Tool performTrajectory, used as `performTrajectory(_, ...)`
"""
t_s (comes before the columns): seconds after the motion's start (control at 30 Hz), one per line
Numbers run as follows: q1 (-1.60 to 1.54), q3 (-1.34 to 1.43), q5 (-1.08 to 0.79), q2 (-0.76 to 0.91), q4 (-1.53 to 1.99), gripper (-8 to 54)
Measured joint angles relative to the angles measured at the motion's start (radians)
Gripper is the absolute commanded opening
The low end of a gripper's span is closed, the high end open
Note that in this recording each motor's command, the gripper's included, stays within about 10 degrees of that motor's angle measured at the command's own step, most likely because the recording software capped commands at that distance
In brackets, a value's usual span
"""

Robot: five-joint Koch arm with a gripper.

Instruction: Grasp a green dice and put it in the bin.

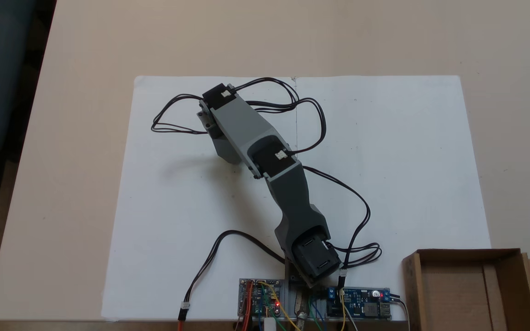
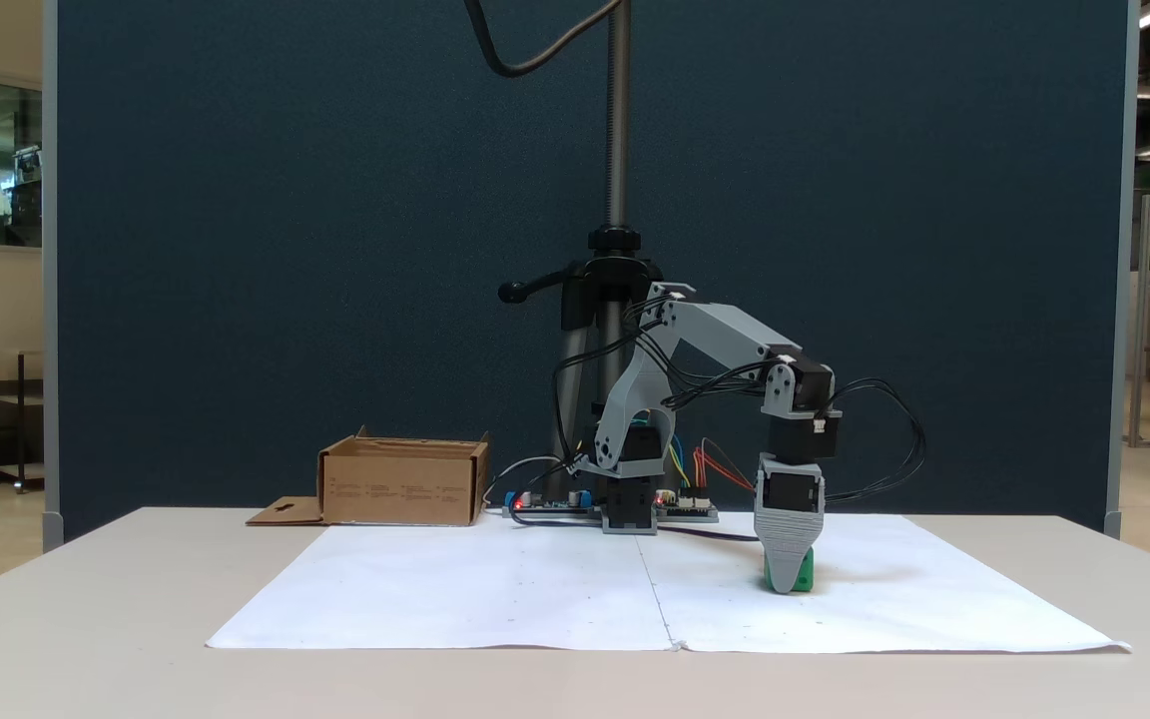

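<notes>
Fixed view from above: arm (image 1: 265, 156) stretched from its base at the table's near edge out over the white paper sheet (image 1: 384, 161), wrist bent straight down. Gripper partly and green dice fully masked by the arm's own body from this angle. Bin (image 1: 463, 285) at lower right, just off the paper's corner, cut off by the frame edge, flap with hang-hole to its right.

Fixed view from the side: gripper (image 2: 788, 584) pointing down, tip at the paper. Green dice (image 2: 802, 569) resting on the sheet, right against and partly behind the near jaw; green showing on both sides of the tip. Jaws lined up one behind the other, so spread or pinching cannot be told. Bin (image 2: 403, 484) well apart, on the far side of the arm's base.

Step in hand, judged: the grasp itself. Next move: a firm close on the dice if not yet made, a lift clear of the paper, then a wide swing toward the bin.
</notes>
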Motion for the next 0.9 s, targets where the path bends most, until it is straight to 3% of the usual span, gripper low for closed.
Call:
performTrajectory(0.4, 0.031, 0.021, -0.005, 0.081, 0.002, 12.2)
performTrajectory(0.77, 0.064, 0.106, -0.179, 0.402, 0.137, 12.2)
performTrajectory(0.9, 0.141, 0.103, -0.233, 0.443, 0.147, 12.2)
